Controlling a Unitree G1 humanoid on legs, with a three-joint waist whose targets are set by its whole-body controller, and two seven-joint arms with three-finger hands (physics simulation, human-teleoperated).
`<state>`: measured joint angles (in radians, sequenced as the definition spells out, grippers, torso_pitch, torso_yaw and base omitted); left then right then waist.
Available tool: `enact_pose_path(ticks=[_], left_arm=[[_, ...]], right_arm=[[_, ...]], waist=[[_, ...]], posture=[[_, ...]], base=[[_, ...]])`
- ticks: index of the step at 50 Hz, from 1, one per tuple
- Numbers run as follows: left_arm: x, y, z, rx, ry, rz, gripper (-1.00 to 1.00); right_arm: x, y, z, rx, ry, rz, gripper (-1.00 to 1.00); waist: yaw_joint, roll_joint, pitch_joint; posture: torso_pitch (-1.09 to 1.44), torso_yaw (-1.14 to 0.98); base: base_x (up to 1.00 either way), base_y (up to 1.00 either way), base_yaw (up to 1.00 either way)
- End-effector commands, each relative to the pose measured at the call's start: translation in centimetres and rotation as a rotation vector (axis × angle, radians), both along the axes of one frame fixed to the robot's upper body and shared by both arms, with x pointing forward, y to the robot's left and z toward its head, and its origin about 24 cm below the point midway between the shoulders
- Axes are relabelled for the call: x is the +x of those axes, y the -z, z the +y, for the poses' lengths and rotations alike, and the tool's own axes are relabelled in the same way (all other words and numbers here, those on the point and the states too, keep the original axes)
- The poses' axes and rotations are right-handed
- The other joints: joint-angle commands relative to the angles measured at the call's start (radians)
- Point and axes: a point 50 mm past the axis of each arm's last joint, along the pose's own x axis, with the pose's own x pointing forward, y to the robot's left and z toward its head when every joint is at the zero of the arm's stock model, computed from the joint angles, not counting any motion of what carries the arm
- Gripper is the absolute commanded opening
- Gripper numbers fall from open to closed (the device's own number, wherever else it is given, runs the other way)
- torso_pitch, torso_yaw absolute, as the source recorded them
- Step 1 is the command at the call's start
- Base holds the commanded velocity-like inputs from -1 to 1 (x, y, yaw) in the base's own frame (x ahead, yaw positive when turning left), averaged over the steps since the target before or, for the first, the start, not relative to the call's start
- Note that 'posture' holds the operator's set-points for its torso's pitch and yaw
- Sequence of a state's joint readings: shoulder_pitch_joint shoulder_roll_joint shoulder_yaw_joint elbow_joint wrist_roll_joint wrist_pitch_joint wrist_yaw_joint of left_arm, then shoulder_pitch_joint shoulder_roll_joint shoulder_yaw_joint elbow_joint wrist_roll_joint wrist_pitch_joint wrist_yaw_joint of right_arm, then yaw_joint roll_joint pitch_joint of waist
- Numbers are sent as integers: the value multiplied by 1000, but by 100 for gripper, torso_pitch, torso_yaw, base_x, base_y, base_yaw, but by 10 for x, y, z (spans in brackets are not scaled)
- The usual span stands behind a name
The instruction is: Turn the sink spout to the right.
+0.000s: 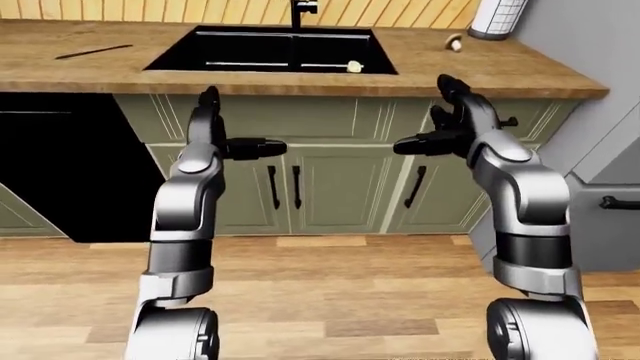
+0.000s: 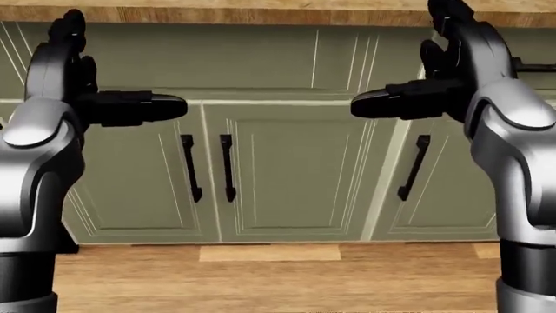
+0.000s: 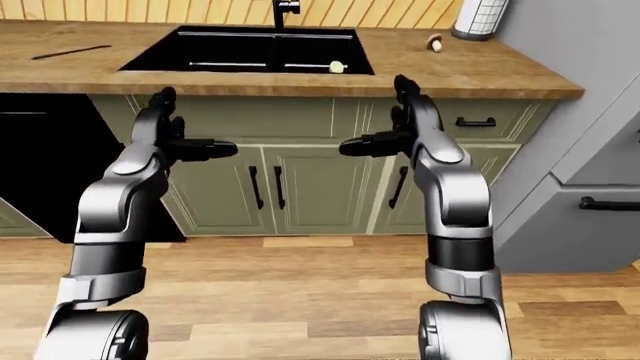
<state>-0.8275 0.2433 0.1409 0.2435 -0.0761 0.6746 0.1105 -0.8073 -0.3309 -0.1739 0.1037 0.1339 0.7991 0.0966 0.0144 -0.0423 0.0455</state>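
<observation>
Left hand [image 1: 222,127] and right hand [image 1: 447,120] raised before the green cabinet doors [image 1: 340,187], fingers spread apart on both and holding nothing, black sink [image 1: 270,50] above and between them, spout [image 1: 300,11] beyond at the top edge, well apart from either hand

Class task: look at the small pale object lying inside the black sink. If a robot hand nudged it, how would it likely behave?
The small pale object looks rounded, so it may roll. It seems tiny against the sink, so probably light. It lies near the basin's wall, which would likely stop it soon.
</observation>
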Motion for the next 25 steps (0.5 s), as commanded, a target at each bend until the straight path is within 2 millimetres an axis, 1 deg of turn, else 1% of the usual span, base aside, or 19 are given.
enact_pose_path(ticks=[1,7,13,14,15,17,20,23,24,25], left_arm=[[-1,-32,-3,6,16,-126,100],[-2,-34,-2,5,15,-129,100],[-3,-35,-3,6,15,-131,100],[-3,-36,-3,6,15,-132,100],[-3,-37,-3,7,15,-133,100],[-3,-37,-3,7,15,-133,100],[-2,-37,-4,8,15,-134,100],[-2,-38,-3,11,14,-134,100],[-2,-40,-3,10,14,-135,100],[-2,-41,-3,10,13,-137,100]], right_arm=[[-3,-19,-2,-8,9,-107,100],[-4,-20,-1,-8,9,-109,100],[-3,-21,-1,-10,5,-110,100],[-3,-22,-1,-12,5,-112,100],[-4,-23,-1,-14,4,-113,100],[-4,-24,-1,-16,3,-113,100],[-4,-24,0,-17,2,-113,100],[-4,-25,0,-17,1,-115,100],[-4,-26,0,-18,0,-115,100],[-4,-27,1,-19,-1,-116,100]], waist=[[-1,7,-36],[-5,24,-45],[-9,32,-51],[-11,36,-75],[-11,37,-62],[-12,36,-47],[-11,23,-31],[-12,3,-25],[-11,7,-25],[-13,18,-29]], posture=[[0,0],[0,0],[0,0],[0,0],[0,0],[0,0],[0,0],[0,0],[0,0],[0,0]], base=[[0,0,0],[0,0,0],[0,0,0],[7,0,0],[9,0,0],[17,0,0],[21,0,0],[22,0,0],[22,0,0],[20,0,0]])
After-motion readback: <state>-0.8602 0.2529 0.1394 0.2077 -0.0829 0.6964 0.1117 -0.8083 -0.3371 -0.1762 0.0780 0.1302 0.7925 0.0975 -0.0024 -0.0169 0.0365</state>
